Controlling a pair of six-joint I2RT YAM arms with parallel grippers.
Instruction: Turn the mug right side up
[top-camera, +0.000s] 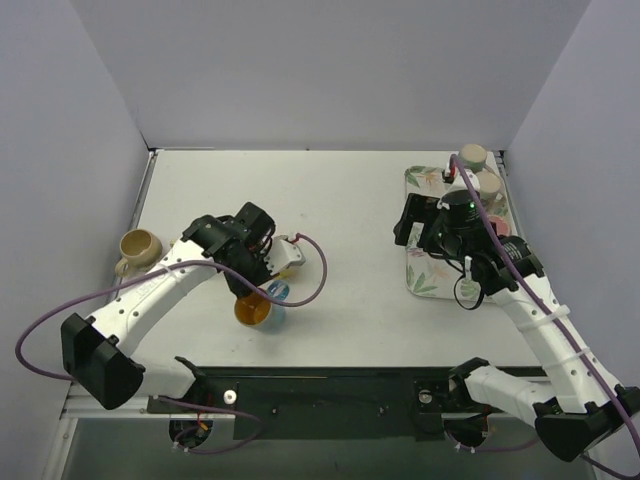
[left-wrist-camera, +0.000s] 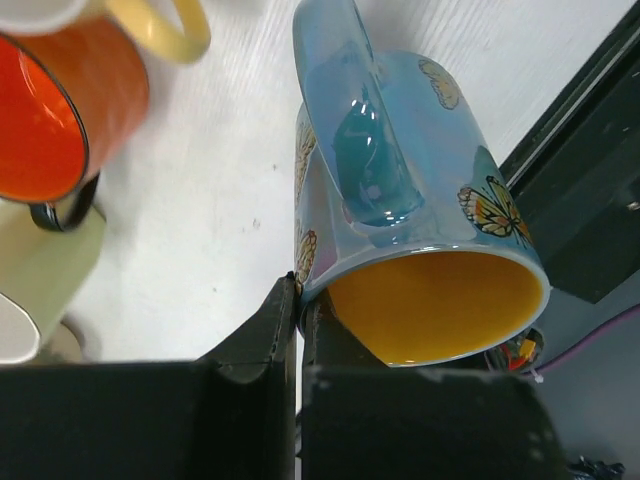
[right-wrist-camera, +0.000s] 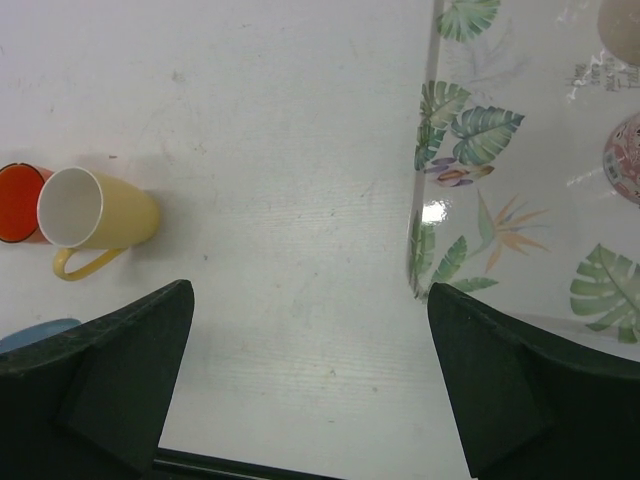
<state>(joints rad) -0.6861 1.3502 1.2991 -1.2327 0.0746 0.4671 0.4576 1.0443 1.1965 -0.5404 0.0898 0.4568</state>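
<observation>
Tipping upright is the step in hand, by my reading. The butterfly mug (left-wrist-camera: 430, 150), blue outside and yellow inside, is held at a slant over the left half of the tabletop (top-camera: 350, 200), close to the near edge. Its mouth is turned up and toward the left, and its handle is uppermost in the left wrist view.

The left claw (left-wrist-camera: 300, 300) is clamped shut on the mug's rim, one finger outside the wall and the other seemingly inside (the mug hides part of the contact, so this is a judgement). Whether the base touches the tabletop I cannot tell.

The next move calls for rolling the wrist until the mouth faces straight up, lowering the base flat, and only then letting go. A pinch on a glazed rim could slip, so the turn wants to be slow.

Nothing shows inside the mug's yellow interior. To its left are an orange mug (left-wrist-camera: 40, 110) with a dark rim and a yellow mug (right-wrist-camera: 100, 212) on its side with a white interior; both look empty.

On the right, the leaf-print tray (right-wrist-camera: 470, 130) carries a few cups at its far end, a beige cup (top-camera: 473, 155) among them. What they hold cannot be seen. The right claw (right-wrist-camera: 308, 300) stands wide open, holding nothing, over the tray's left edge.
</observation>
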